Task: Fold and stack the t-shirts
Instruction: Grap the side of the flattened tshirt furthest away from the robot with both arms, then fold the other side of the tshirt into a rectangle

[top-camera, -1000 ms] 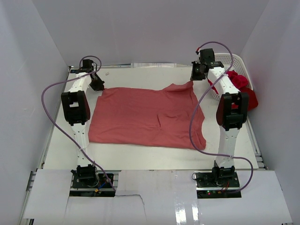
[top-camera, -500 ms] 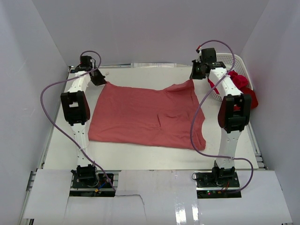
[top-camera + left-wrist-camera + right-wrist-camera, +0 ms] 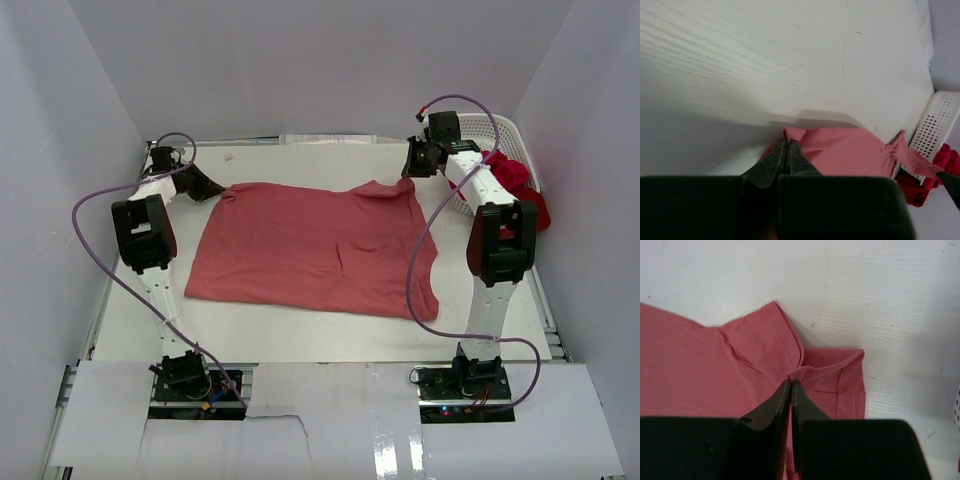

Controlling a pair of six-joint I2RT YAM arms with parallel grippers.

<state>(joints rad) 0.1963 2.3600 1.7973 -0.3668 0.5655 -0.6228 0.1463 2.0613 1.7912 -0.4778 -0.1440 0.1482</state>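
Note:
A dusty salmon-red t-shirt (image 3: 315,250) lies spread across the middle of the table. My left gripper (image 3: 218,190) is shut on its far left corner, low over the table; the left wrist view shows the closed fingertips (image 3: 786,142) pinching a fold of the cloth (image 3: 840,155). My right gripper (image 3: 411,172) is shut on the far right corner, and in the right wrist view its tips (image 3: 791,381) pinch a bunched fold of the shirt (image 3: 715,365) beside the hem. A bright crimson t-shirt (image 3: 510,172) and a darker red one (image 3: 538,212) hang over the basket at the far right.
A white lattice basket (image 3: 495,130) stands at the far right corner, also seen in the left wrist view as a perforated white wall (image 3: 940,120). White walls enclose the table on three sides. Purple cables loop from both arms.
My left arm has turned its wrist, hardly moving the shirt's far left corner. The far edge now lies straighter. The right gripper has barely shifted.

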